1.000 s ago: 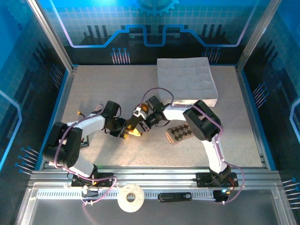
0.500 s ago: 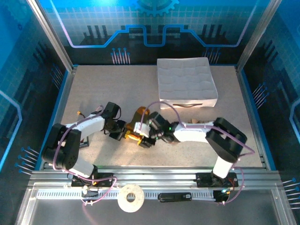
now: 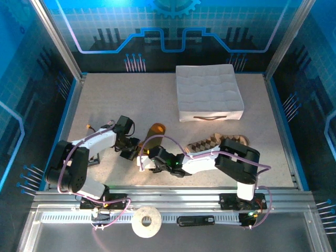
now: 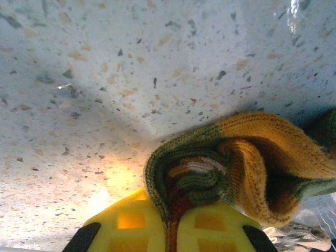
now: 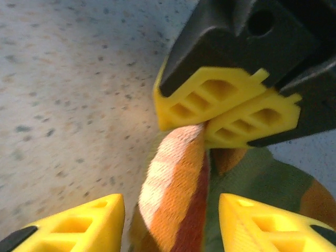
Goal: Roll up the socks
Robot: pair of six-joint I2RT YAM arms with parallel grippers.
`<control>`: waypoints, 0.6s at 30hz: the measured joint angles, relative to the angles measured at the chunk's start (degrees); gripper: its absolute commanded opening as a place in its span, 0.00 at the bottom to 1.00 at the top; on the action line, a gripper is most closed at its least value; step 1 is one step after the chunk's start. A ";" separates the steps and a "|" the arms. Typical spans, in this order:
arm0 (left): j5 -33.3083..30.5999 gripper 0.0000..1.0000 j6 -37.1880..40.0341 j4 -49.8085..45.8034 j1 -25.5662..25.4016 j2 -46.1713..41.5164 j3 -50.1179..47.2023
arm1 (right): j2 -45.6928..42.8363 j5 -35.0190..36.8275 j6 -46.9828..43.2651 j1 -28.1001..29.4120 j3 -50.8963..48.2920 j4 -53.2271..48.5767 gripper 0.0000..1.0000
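Left of the white quilted box (image 3: 209, 92), and nearer the arm bases than it, the left end effector (image 4: 172, 218) is pressed together on the bunched, partly wound end of the olive-green sock (image 4: 247, 157). Its yellow fingers pinch several layers of knit just above the counter (image 3: 115, 100). From this the roll looks begun but loose, and the step in hand is winding it on. To do that well, the left pinch should act as a firm anchor while the right end effector (image 5: 169, 207), on the box's side of that pinch, takes the striped band. Its fingers stand spread on either side of the fabric with a gap at each, gripping nothing. It would do best to close low on the full thickness, close to the left fingers. It could then turn the fabric over toward the orange end lying between pinch and box, with enough tension that the coil does not slacken. Further right, in front of the box, the argyle sock (image 3: 207, 144) lies flat and unrolled, apart from the green one. The right arm lies across its near side and hides part of it. From above, the two end effectors crowd together, so the pinch cannot be read there. How many turns the roll has is hard to make out in the blurred wrist views.
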 measured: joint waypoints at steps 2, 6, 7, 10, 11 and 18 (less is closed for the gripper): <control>-0.09 0.00 0.00 -0.13 0.00 0.00 0.11 | 1.53 0.98 0.33 -0.02 1.60 -0.48 0.29; -0.92 0.14 0.00 -0.70 0.00 -0.07 0.42 | 2.64 0.96 2.71 -0.39 3.26 -2.60 0.06; -1.31 0.24 -0.07 -0.70 0.00 -0.20 0.48 | 2.64 0.48 3.39 -0.63 3.67 -3.15 0.02; -2.69 0.51 -0.44 -1.42 0.02 -1.57 0.48 | 2.64 -3.98 6.27 -2.43 5.25 -5.64 0.00; -3.19 0.59 -0.52 -2.27 0.13 -2.73 0.44 | 2.64 -6.27 7.50 -3.45 5.75 -6.62 0.00; -5.22 0.75 -1.51 -4.11 3.72 -14.60 -0.09 | 2.67 -24.24 17.81 -11.08 6.49 -8.48 0.00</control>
